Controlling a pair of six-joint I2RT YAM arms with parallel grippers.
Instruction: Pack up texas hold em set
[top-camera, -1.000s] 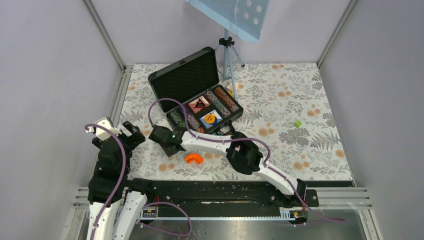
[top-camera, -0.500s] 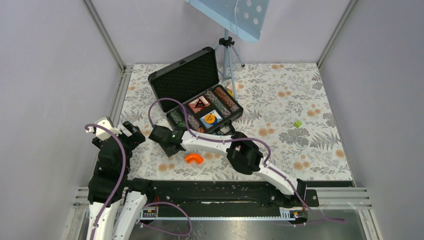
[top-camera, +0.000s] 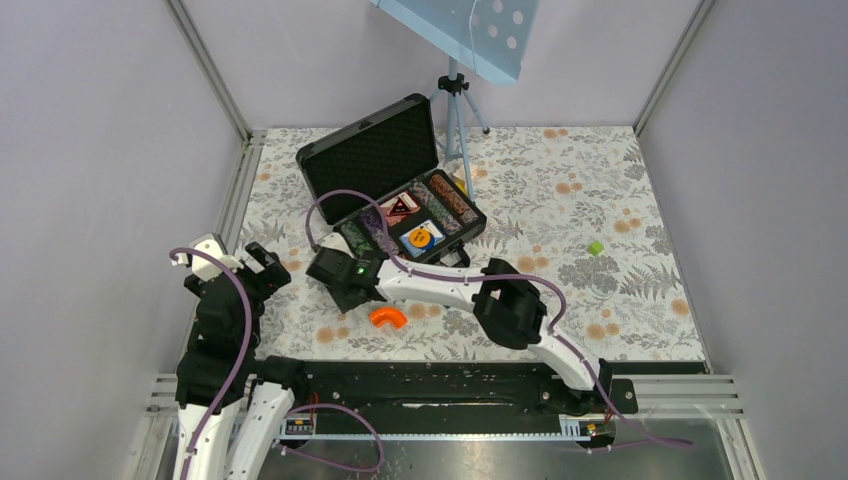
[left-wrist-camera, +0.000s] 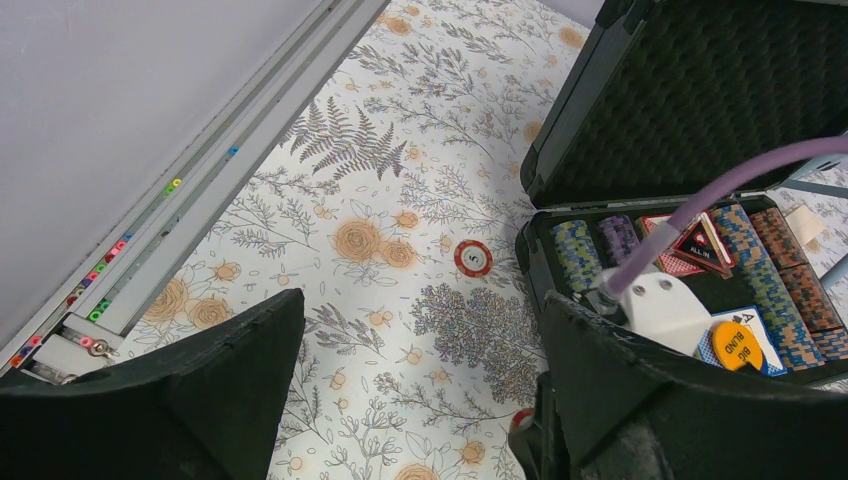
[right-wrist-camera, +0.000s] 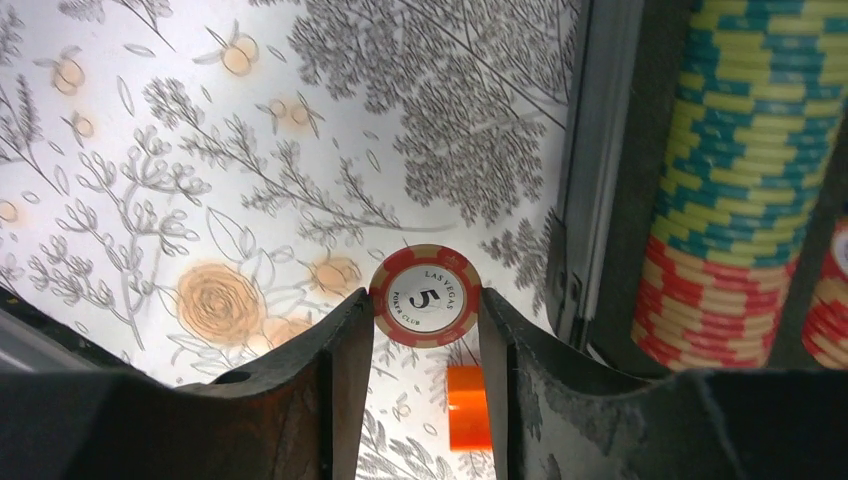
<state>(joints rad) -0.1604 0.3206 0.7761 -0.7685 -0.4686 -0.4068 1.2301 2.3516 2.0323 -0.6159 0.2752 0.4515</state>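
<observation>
Briefcase (top-camera: 372, 160) stands open at the worktop's (top-camera: 600, 200) far left. My right tool (top-camera: 335, 290) hangs low by its near corner, with an orange curved piece (top-camera: 388, 317) close by.

From the left wrist, the left tool (left-wrist-camera: 425, 330) gapes empty. A loose red chip (left-wrist-camera: 472, 258) lies beside the case.

From the right wrist, the right tool pinches a red 5 chip (right-wrist-camera: 426, 297) by its edge. I judge it must next clear the case wall (right-wrist-camera: 590, 170) to reach the chip rows (right-wrist-camera: 745, 150).

Black briefcase (top-camera: 372, 155) open on the floral worktop (top-camera: 600, 180), foam-lined lid propped up, tray holding rows of striped chips (right-wrist-camera: 745, 150), red deck (left-wrist-camera: 682, 266) and blue deck (left-wrist-camera: 757, 322), loose red chip (left-wrist-camera: 472, 258) flat left of it, red Las Vegas 5 chip (right-wrist-camera: 425, 296) pinched at its rim between the right fingers (right-wrist-camera: 335, 370).
</observation>
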